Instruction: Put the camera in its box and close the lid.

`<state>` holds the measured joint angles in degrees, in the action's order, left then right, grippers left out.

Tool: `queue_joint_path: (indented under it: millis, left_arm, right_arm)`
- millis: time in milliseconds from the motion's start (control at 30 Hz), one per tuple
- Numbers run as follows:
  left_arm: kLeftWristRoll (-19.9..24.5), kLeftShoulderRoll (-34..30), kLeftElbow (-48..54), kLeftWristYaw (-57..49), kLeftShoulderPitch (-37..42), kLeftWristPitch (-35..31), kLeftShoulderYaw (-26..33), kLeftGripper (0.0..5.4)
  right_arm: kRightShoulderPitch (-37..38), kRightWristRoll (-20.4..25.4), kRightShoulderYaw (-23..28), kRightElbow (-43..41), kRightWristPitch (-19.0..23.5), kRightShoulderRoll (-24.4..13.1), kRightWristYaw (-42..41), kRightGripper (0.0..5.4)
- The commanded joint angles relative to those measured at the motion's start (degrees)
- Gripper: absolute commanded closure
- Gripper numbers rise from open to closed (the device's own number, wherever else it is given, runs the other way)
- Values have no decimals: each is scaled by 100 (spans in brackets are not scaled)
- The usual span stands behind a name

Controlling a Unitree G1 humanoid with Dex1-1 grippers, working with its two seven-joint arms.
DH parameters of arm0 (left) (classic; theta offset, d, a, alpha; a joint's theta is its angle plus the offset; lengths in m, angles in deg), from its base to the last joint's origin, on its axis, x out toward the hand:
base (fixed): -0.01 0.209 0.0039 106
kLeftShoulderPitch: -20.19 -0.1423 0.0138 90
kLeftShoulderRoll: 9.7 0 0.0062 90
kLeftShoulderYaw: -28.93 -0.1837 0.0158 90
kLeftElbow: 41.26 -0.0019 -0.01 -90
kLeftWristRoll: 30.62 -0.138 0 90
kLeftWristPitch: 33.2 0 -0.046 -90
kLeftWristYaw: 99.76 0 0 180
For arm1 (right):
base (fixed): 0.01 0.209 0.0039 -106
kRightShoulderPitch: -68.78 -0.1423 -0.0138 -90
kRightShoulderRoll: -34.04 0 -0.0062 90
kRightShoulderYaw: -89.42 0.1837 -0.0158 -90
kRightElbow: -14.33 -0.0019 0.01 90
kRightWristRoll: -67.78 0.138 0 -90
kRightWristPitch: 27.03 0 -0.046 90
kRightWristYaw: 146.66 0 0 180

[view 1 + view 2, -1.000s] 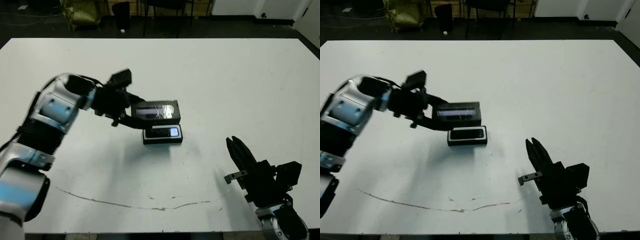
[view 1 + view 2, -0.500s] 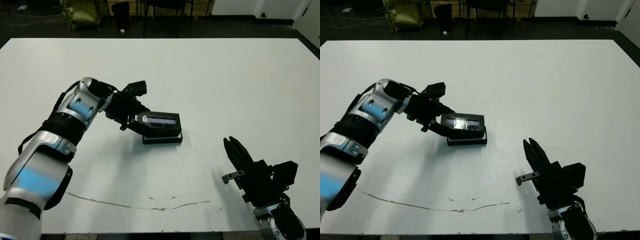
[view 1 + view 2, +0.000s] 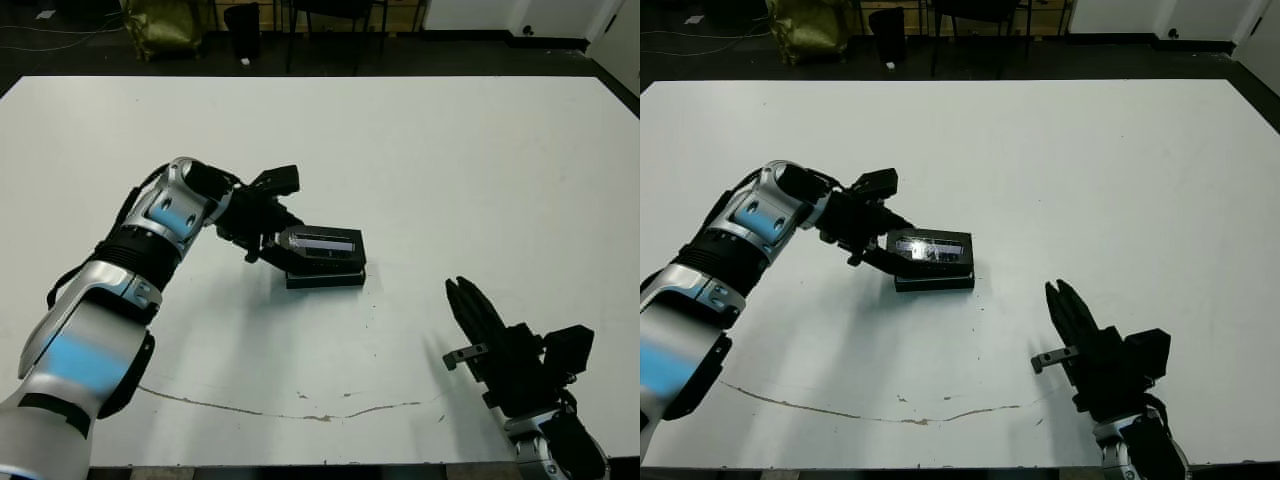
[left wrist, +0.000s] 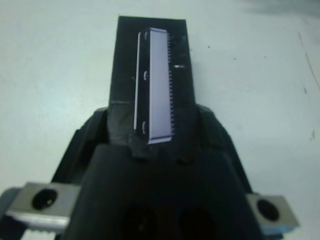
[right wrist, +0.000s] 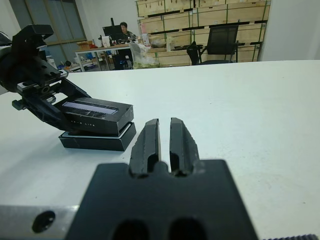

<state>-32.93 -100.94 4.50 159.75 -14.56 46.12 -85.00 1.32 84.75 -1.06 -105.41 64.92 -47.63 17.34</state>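
The lid [image 3: 322, 244], black with a glossy strip, lies slightly tilted on top of the box [image 3: 326, 279] near the table's middle. My left gripper [image 3: 279, 246] is shut on the lid's left end. In the left wrist view, fingers [image 4: 104, 126] flank the lid [image 4: 155, 85] on both sides. The right wrist view shows the lid [image 5: 95, 115] raised a little at the held end over the box [image 5: 98, 142]. The camera is hidden under the lid. My right gripper [image 3: 463, 295] hovers near the front right, shut with nothing in it, well apart from the box.
A thin dark scratch line [image 3: 300, 410] runs across the table near the front edge. Chairs and a yellow bag [image 3: 160, 25] stand beyond the far edge. A person [image 5: 123, 27] sits far back in the room.
My left gripper has lowered the lid from above and behind the box down onto it, covering the camera that showed inside. The right arm has barely moved.
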Motion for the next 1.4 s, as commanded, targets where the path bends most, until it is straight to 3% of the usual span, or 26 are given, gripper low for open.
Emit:
queue_joint_path:
  millis: [33, 133, 933, 1033, 1400]
  left_arm:
    - [-133, 17, 4, -44, 6, -45, -34, 284]
    - [-186, 27, 58, -72, -32, -5, -62, 284]
    - [-113, 299, 235, -224, -143, -312, 83, 284]
    - [-46, 324, 243, -201, -166, -203, 139, 284]
    - [150, 457, 106, -155, -79, -258, 425, 284]
  right_arm:
    - [87, -5, -17, 76, 40, -6, 6, 540]
    - [67, 48, -16, 197, -106, 13, -82, 540]
    - [160, 42, -54, 110, 48, 0, -16, 540]
    - [110, 103, -33, 301, -138, -7, -160, 540]
    - [149, 33, -62, 196, -29, -8, -78, 540]
